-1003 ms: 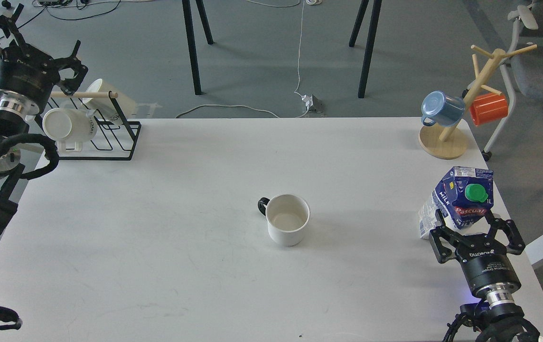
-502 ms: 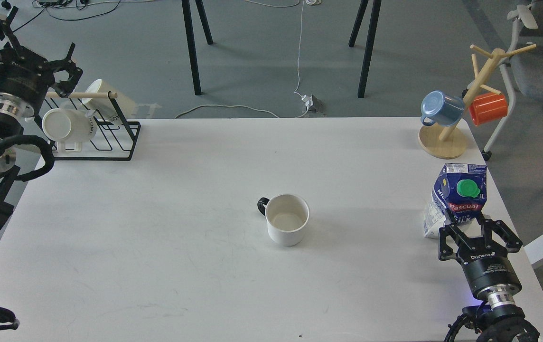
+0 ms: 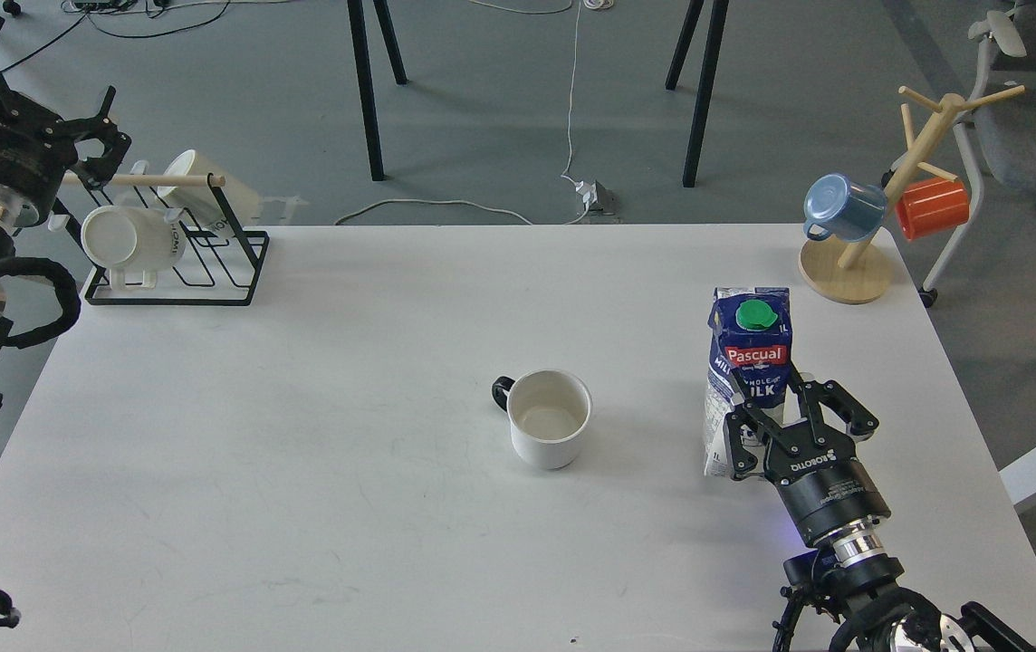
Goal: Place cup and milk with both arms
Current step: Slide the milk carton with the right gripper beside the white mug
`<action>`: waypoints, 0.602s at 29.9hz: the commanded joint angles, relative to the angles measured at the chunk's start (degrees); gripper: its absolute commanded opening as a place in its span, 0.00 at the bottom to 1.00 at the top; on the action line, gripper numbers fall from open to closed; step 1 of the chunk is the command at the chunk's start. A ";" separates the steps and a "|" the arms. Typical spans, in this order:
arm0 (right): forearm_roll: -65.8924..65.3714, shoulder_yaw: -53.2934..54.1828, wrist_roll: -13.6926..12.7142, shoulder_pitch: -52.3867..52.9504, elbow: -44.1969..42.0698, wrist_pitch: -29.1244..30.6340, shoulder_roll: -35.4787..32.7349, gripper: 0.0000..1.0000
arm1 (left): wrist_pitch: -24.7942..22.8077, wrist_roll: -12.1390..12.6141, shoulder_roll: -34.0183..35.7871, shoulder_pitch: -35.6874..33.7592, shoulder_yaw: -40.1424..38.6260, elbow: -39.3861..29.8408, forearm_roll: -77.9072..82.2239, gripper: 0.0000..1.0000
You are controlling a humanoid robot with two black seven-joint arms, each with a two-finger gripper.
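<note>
Right gripper [image 3: 776, 418] clamped on the milk [image 3: 747, 376]; best kept upright, set down just right of the cup [image 3: 549, 417]; left gripper [image 3: 83, 145] spread wide, empty.

A blue mug [image 3: 839, 207] and orange mug [image 3: 933, 206] hang on a wooden tree [image 3: 912, 154].

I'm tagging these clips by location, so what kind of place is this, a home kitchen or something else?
Probably a lab or office test space, not a kitchen: a plain white table on grey floor with loose cables, an office chair at the right, and mugs staged on a wooden mug tree.
</note>
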 commanded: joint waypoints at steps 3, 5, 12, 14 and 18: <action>-2.93 -1.32 -0.07 0.49 -0.24 0.00 1.78 0.36 | 0.40 -0.08 0.90 0.02 0.07 -0.01 0.00 0.99; -4.43 -1.93 -0.15 1.01 -0.42 0.00 2.75 0.36 | 0.40 -0.08 1.26 0.11 0.16 -0.01 0.00 0.99; -7.51 -6.50 -0.15 7.25 -1.82 0.00 4.33 0.36 | 0.40 -0.17 1.17 0.19 0.42 -0.01 0.00 0.99; -8.03 -7.73 -0.15 8.74 -3.83 0.00 5.55 0.36 | 0.40 -0.17 1.08 0.19 0.42 -0.01 0.09 0.99; -10.14 -10.54 -0.15 11.38 -9.46 0.00 7.41 0.36 | 0.40 -0.25 1.08 0.90 0.42 0.08 0.09 0.99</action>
